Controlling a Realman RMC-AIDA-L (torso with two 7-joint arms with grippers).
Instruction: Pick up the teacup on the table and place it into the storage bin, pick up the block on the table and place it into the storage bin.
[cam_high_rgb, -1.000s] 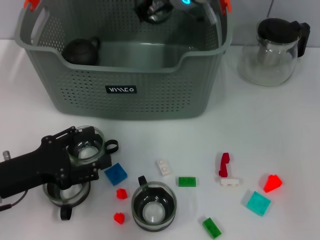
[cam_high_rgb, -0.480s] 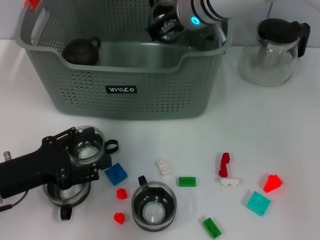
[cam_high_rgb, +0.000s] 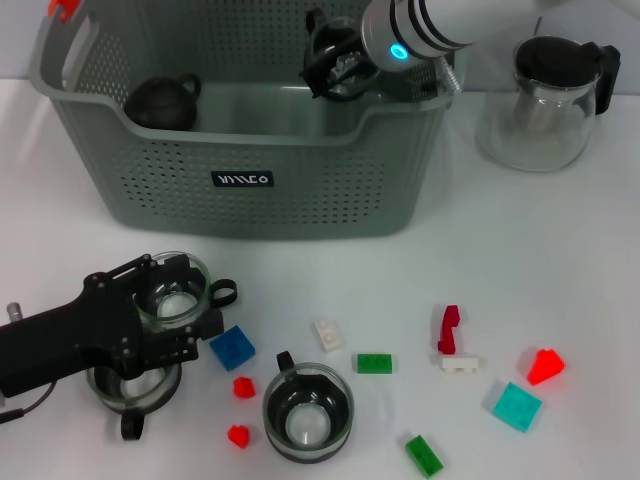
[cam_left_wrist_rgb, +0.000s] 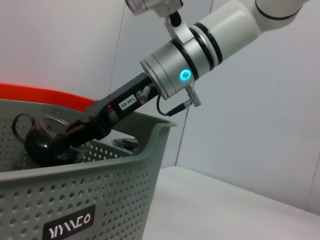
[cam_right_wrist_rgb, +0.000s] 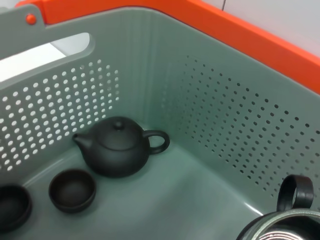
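My right gripper (cam_high_rgb: 338, 58) hangs over the back right of the storage bin (cam_high_rgb: 300, 190), shut on a glass teacup (cam_high_rgb: 330, 45) with a dark handle. The left wrist view shows that right gripper (cam_left_wrist_rgb: 52, 145) holding the teacup (cam_left_wrist_rgb: 37, 140) just inside the storage bin (cam_left_wrist_rgb: 115, 200). The held teacup's rim (cam_right_wrist_rgb: 285, 225) shows in the right wrist view. My left gripper (cam_high_rgb: 165, 300) hovers at the front left, over a second teacup (cam_high_rgb: 172, 293). Two more teacups (cam_high_rgb: 308, 412) (cam_high_rgb: 130, 388) stand nearby. A blue block (cam_high_rgb: 232, 347) lies just right of the left gripper.
Inside the bin lie a black teapot (cam_right_wrist_rgb: 120, 147) and small dark cups (cam_right_wrist_rgb: 72, 190). A glass pitcher (cam_high_rgb: 545, 100) with a black lid stands right of the bin. Several small blocks lie scattered at the front, among them green (cam_high_rgb: 374, 363), cyan (cam_high_rgb: 517, 406) and red (cam_high_rgb: 545, 366).
My right arm has come forward and down over the bin's back right with the teacup in its grip. The left arm and the things on the table have not moved.
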